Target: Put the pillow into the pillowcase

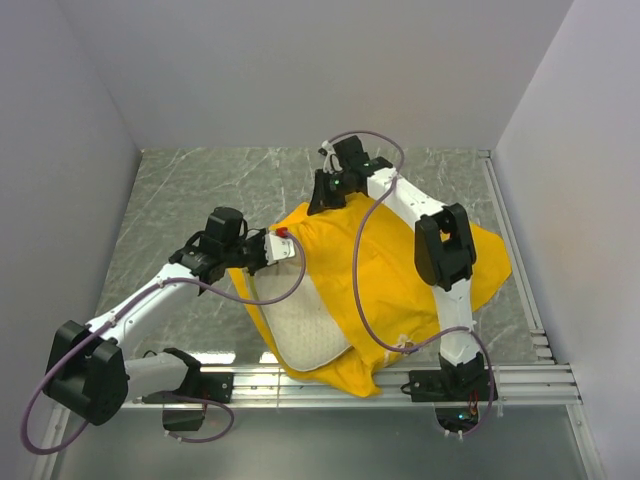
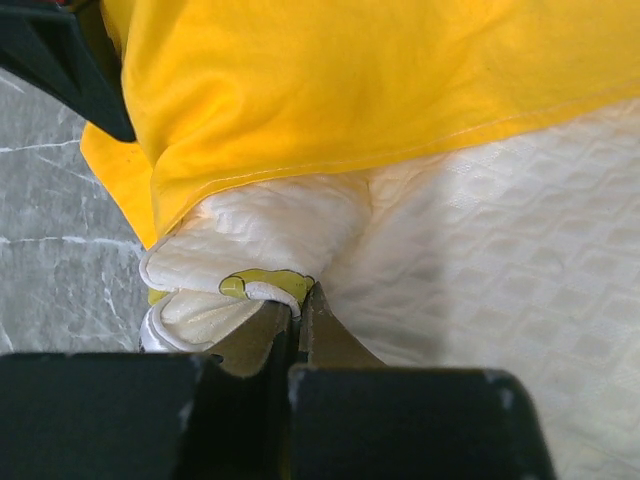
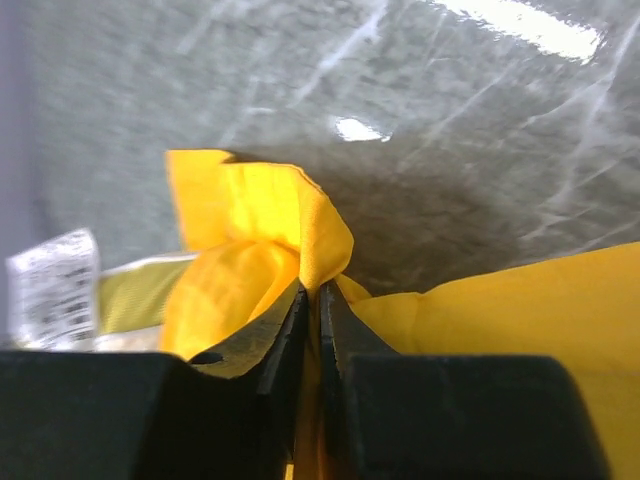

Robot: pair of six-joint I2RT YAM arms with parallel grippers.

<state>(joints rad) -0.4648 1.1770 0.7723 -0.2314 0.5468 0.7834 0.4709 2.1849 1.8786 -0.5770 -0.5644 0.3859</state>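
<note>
The bright yellow pillowcase (image 1: pixel 420 270) lies across the middle of the table with the cream-white quilted pillow (image 1: pixel 300 325) partly inside it; the pillow's near-left part sticks out of the opening. My left gripper (image 1: pixel 262 250) is shut on the pillow's corner edge (image 2: pixel 265 287) by its yellow trim, at the left side of the opening. The yellow hem (image 2: pixel 330 160) lies over the pillow (image 2: pixel 480 250). My right gripper (image 1: pixel 325 195) is shut on a bunched fold of the pillowcase (image 3: pixel 300 225) at its far corner, lifted off the table.
The grey marbled tabletop (image 1: pixel 200 190) surrounds the fabric. A metal rail (image 1: pixel 540 375) runs along the near edge by the arm bases. White walls close in the left, back and right. A white tag (image 3: pixel 50 290) shows at the left in the right wrist view.
</note>
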